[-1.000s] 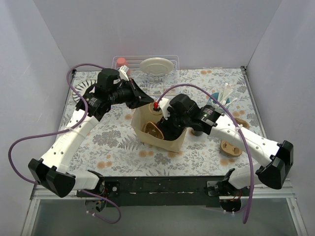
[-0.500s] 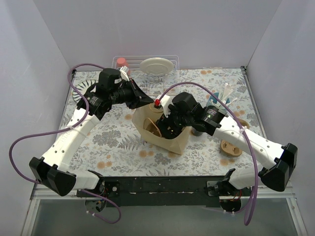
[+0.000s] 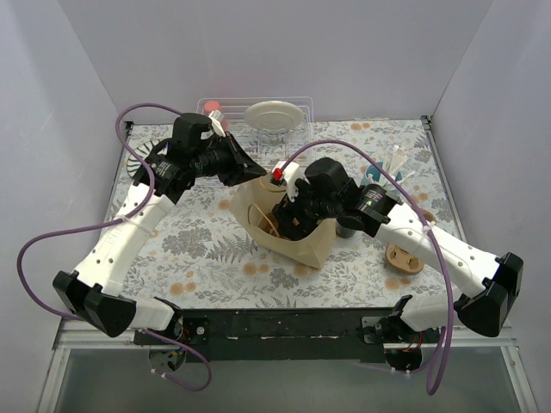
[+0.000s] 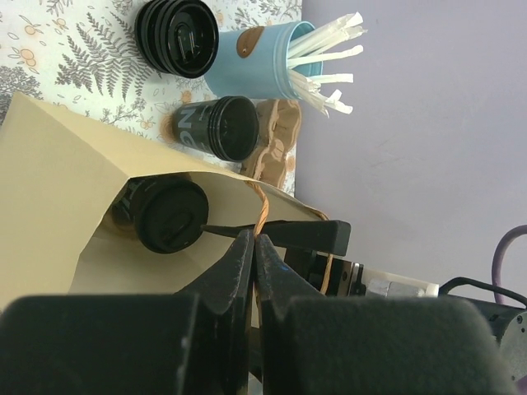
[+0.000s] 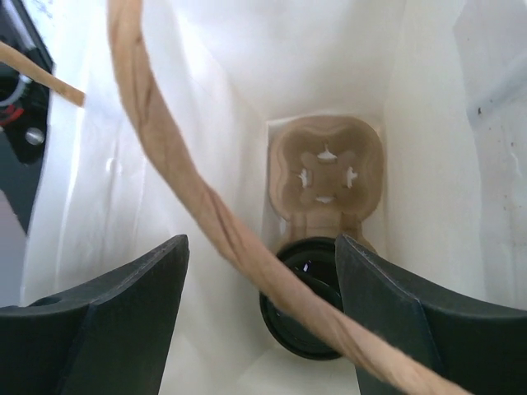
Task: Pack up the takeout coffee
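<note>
At the back rim of the brown paper bag (image 3: pixel 301 245), left gripper (image 4: pixel 254 247) clamped shut on its edge by the twine handle (image 4: pixel 262 210); right gripper (image 5: pixel 261 243) inside, jaws wide, gripping nothing, over a black cup (image 5: pixel 317 280) in the cardboard carrier (image 5: pixel 325 173); stack of black lids and second black cup (image 4: pixel 218 127) outside by light-blue cup (image 4: pixel 255 58)

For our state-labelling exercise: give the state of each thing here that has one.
paper bag: open.
left gripper: shut on the paper bag's rim.
right gripper: open, inside the bag.
cup carrier: in the bag, one slot empty.
black cup: in the bag, beside that slot.
black lids: outside the bag, stacked.
</note>
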Robot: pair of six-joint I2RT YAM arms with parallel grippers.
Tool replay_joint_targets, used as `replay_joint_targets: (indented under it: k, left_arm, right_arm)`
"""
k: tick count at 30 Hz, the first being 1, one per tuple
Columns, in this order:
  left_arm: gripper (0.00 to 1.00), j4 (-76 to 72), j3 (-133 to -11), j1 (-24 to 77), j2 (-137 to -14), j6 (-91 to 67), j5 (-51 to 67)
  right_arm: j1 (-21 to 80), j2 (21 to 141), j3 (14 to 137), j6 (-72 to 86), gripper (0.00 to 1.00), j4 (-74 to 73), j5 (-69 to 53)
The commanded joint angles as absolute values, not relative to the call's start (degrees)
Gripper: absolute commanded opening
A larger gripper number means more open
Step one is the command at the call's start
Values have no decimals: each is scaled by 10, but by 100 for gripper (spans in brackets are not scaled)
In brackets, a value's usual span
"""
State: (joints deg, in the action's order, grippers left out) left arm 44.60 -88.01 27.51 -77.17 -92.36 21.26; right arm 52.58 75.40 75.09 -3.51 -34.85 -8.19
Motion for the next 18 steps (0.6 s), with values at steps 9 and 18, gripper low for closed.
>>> replay_joint_targets:
  k: [9, 18]
  left_arm:
    - [0, 517, -918, 272, -757, -910, 166]
    - [0, 546, -968, 272, -777, -908, 141]
  right_arm:
    - [524, 734, 707, 12, 80, -251, -152]
    - [524, 712, 681, 18, 83, -219, -188]
